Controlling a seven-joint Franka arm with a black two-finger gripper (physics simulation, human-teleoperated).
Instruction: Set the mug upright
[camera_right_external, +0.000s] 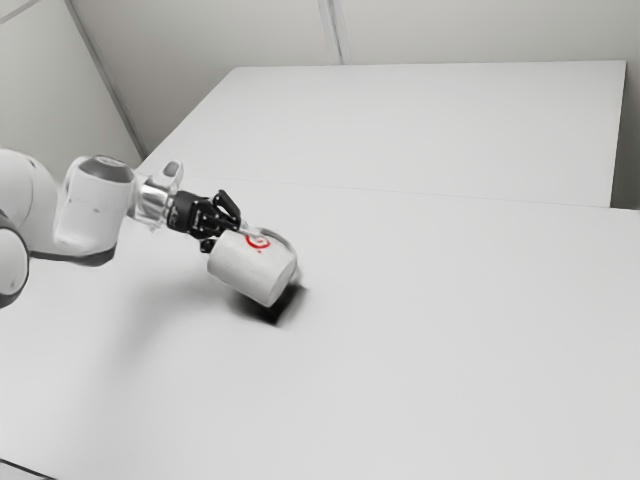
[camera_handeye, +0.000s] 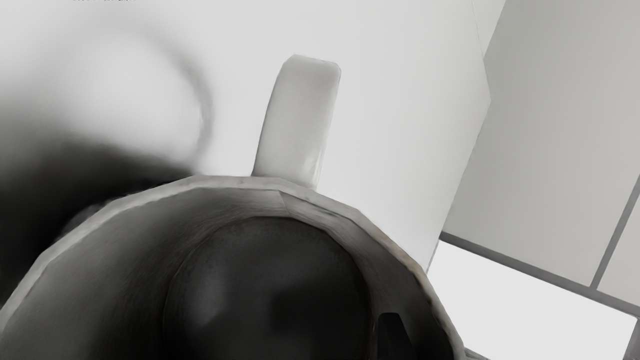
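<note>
Exterior view: tilted mug (camera_right_external: 243, 270), red emblem (camera_right_external: 260, 242); jaws (camera_right_external: 236, 228) wide or narrow, I cannot tell.

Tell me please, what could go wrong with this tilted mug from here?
First, the mug leans with its mouth toward the end effector. If it slips, it may land on its side and roll.

Second, the base's edge is lowest. At this tilt it may meet the table first and twist the mug.

Third, the handle sticks out from the side, so a wrong turn could bring it against the table.
</note>
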